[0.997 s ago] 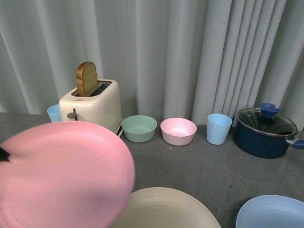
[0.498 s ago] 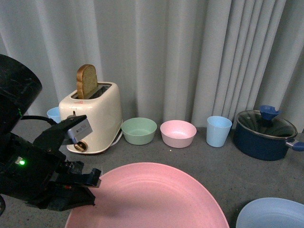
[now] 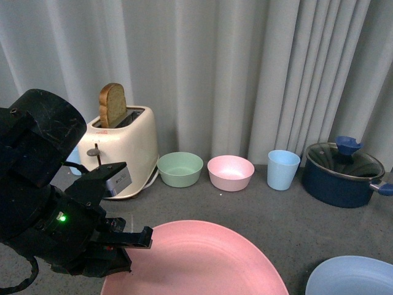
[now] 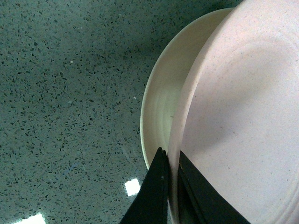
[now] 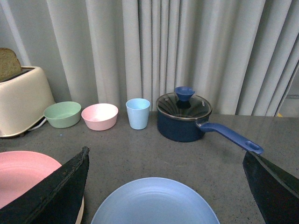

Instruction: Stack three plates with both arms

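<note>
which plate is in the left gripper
The pink plate: the left gripper pinches its rim, over the beige plate. The blue plate lies apart, ungripped.

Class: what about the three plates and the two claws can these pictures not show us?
Beige plate: absent from the front view, covered by the pink plate; left wrist view shows only an arc.
Light blue plate: cut by the bottom edge in front and right wrist views.
Whether pink touches beige: unclear; left claw covers the nearest rims.
Right claw: only finger edges show.
</note>
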`<action>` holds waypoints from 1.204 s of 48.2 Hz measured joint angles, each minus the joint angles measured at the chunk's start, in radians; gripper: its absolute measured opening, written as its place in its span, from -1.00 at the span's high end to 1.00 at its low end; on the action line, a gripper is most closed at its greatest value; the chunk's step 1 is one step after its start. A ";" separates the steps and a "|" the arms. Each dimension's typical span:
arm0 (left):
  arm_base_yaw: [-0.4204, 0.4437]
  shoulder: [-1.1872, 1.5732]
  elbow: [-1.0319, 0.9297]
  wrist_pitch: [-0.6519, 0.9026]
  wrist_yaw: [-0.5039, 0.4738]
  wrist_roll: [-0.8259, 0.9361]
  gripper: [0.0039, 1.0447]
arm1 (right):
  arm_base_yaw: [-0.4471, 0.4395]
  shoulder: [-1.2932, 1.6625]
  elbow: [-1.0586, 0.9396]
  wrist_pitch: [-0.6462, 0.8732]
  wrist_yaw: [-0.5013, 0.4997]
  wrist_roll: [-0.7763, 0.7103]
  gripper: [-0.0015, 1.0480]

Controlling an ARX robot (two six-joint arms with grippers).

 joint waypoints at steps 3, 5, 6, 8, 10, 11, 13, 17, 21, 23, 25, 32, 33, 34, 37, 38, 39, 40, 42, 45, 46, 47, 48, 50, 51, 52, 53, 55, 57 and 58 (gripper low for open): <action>-0.002 0.007 0.003 0.001 -0.004 0.000 0.94 | 0.000 0.000 0.000 0.000 0.000 0.000 -0.86; -0.003 0.012 0.005 0.003 -0.004 0.000 0.94 | 0.000 0.000 0.000 0.000 0.000 0.000 -0.86; -0.003 0.013 0.006 0.003 -0.004 -0.001 0.94 | 0.000 0.000 0.000 0.000 0.000 0.000 -0.86; -0.005 0.016 0.008 0.005 -0.004 -0.003 0.94 | 0.000 0.000 0.000 0.000 0.000 0.000 -0.86; -0.008 0.018 0.009 0.005 -0.004 -0.006 0.94 | 0.000 0.000 0.000 0.000 0.000 0.000 -0.86; -0.009 0.019 0.010 0.005 -0.002 -0.007 0.94 | 0.000 0.000 0.000 0.000 0.000 0.000 -0.86; -0.011 0.019 0.010 0.006 -0.001 -0.010 0.94 | 0.000 0.000 0.000 0.000 0.000 0.000 -0.86; -0.018 0.019 0.010 0.010 0.002 -0.019 0.94 | 0.000 0.000 0.000 0.000 0.000 0.000 -0.86; -0.023 0.019 0.010 0.014 0.017 -0.026 0.78 | 0.000 0.000 0.000 0.000 0.000 0.000 -0.86; -0.025 0.019 0.012 0.013 0.016 -0.027 0.64 | 0.000 0.000 0.000 0.000 0.000 0.000 -0.86; -0.026 0.019 0.013 0.013 0.011 -0.027 0.54 | 0.000 0.000 0.000 0.000 0.000 0.000 -0.86; -0.014 0.012 0.014 0.013 0.010 -0.030 0.12 | 0.000 0.000 0.000 0.000 0.000 0.000 -0.86; -0.012 0.010 0.014 0.013 0.011 -0.031 0.09 | 0.000 0.000 0.000 0.000 0.000 0.000 -0.86; -0.006 0.006 0.014 0.014 0.011 -0.033 0.02 | 0.000 0.000 0.000 0.000 0.000 0.000 -0.86; 0.012 -0.008 0.013 0.028 0.012 -0.042 -0.15 | 0.000 0.000 0.000 0.000 0.000 0.000 -0.86; 0.021 -0.017 0.013 0.039 0.014 -0.045 -0.22 | 0.000 0.000 0.000 0.000 0.000 0.000 -0.86; 0.026 -0.021 0.011 0.045 0.015 -0.048 -0.25 | 0.000 0.000 0.000 0.000 0.000 0.000 -0.86; 0.036 -0.034 0.008 0.063 0.015 -0.052 -0.32 | 0.000 0.000 0.000 0.000 0.000 0.000 -0.86; 0.050 -0.057 -0.005 0.100 0.009 -0.055 -0.42 | 0.000 0.000 0.000 0.000 0.000 0.000 -0.86; 0.072 -0.106 -0.041 0.189 -0.022 -0.055 -0.59 | 0.000 0.000 0.000 0.000 0.000 0.000 -0.86; 0.079 -0.130 -0.061 0.229 -0.037 -0.054 -0.66 | 0.000 0.000 0.000 0.000 0.000 0.000 -0.86; 0.086 -0.155 -0.082 0.269 -0.056 -0.052 -0.73 | 0.000 0.000 0.000 0.000 0.000 0.000 -0.86; 0.091 -0.176 -0.099 0.303 -0.067 -0.051 -0.80 | 0.000 0.000 0.000 0.000 0.000 0.000 -0.86; 0.099 -0.209 -0.118 0.341 -0.076 -0.050 -0.90 | 0.000 0.000 0.000 0.000 0.000 0.000 -0.86; 0.101 -0.226 -0.121 0.350 -0.078 -0.048 -0.89 | 0.000 0.000 0.000 0.000 0.000 0.000 -0.86; 0.102 -0.233 -0.122 0.354 -0.078 -0.048 -0.87 | 0.000 0.000 0.000 0.000 0.000 0.000 -0.86; 0.102 -0.239 -0.122 0.356 -0.077 -0.048 -0.86 | 0.000 0.000 0.000 0.000 0.000 0.000 -0.86; 0.101 -0.240 -0.122 0.357 -0.076 -0.047 -0.87 | 0.000 0.000 0.000 0.000 0.000 0.000 -0.86; 0.100 -0.237 -0.126 0.357 -0.076 -0.047 -0.87 | 0.000 0.000 0.000 0.000 0.000 0.000 -0.86; 0.095 -0.228 -0.136 0.380 -0.099 -0.040 -0.85 | 0.000 0.000 0.000 0.000 0.000 0.000 -0.86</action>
